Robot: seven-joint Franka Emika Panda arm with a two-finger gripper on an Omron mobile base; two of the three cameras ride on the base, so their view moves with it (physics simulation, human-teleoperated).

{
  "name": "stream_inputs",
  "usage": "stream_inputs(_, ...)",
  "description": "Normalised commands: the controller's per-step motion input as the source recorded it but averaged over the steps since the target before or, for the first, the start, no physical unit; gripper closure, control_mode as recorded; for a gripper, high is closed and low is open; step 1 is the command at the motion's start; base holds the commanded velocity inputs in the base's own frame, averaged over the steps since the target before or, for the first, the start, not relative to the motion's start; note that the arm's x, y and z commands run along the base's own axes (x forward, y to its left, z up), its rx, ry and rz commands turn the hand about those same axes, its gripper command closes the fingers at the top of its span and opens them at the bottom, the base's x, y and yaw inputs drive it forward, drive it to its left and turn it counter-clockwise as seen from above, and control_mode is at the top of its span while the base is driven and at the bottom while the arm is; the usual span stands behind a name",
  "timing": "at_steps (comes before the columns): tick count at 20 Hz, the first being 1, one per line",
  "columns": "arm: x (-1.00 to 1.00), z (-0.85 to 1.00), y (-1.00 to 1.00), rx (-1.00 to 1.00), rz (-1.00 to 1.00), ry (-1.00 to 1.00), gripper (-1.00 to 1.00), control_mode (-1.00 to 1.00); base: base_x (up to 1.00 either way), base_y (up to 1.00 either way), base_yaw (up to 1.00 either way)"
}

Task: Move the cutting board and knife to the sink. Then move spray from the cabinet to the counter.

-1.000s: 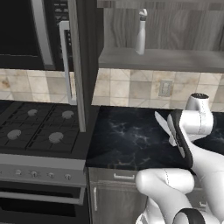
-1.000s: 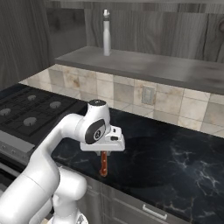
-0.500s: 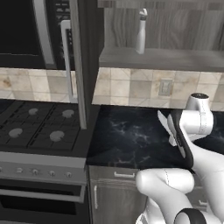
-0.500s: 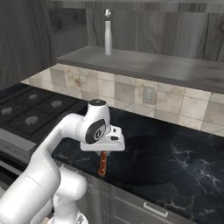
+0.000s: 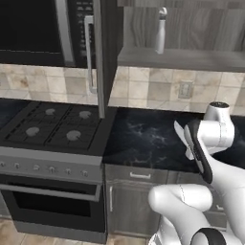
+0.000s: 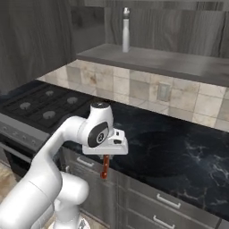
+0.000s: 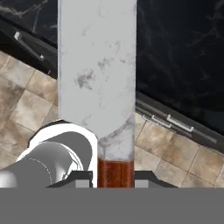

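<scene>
**Knife held in gripper above counter edge**

Left base view: spray (image 5: pixel 161 30) is seen upright on open cabinet (image 5: pixel 191 58) shelf, above counter (image 5: pixel 143 136). Knife (image 5: pixel 182 138) blade is seen sticking out by the arm's wrist, over counter.

Right base view: gripper (image 6: pixel 107 157) is pinched on knife (image 6: pixel 105 167), handle hanging down past counter (image 6: pixel 179 152) front edge. Spray (image 6: pixel 126 30) stands on shelf, well apart.

Hand view: fingers (image 7: pixel 81 178) are pressed on knife (image 7: pixel 97 74) handle either side; blade runs up the frame, w/ counter (image 7: pixel 179 61) behind.
</scene>
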Motion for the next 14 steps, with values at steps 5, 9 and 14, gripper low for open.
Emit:
stream_inputs(5, 0.00, 0.00, 0.00, 0.00, 0.00, 0.00, 1.00, 1.00, -0.48, 0.15, 0.25)
stream_inputs(9, 0.00, 0.00, 0.00, 0.00, 0.00, 0.00, 1.00, 1.00, -0.52, 0.20, 0.32)
stream_inputs(14, 0.00, 0.00, 0.00, 0.00, 0.00, 0.00, 1.00, 1.00, -0.52, 0.27, 0.44)
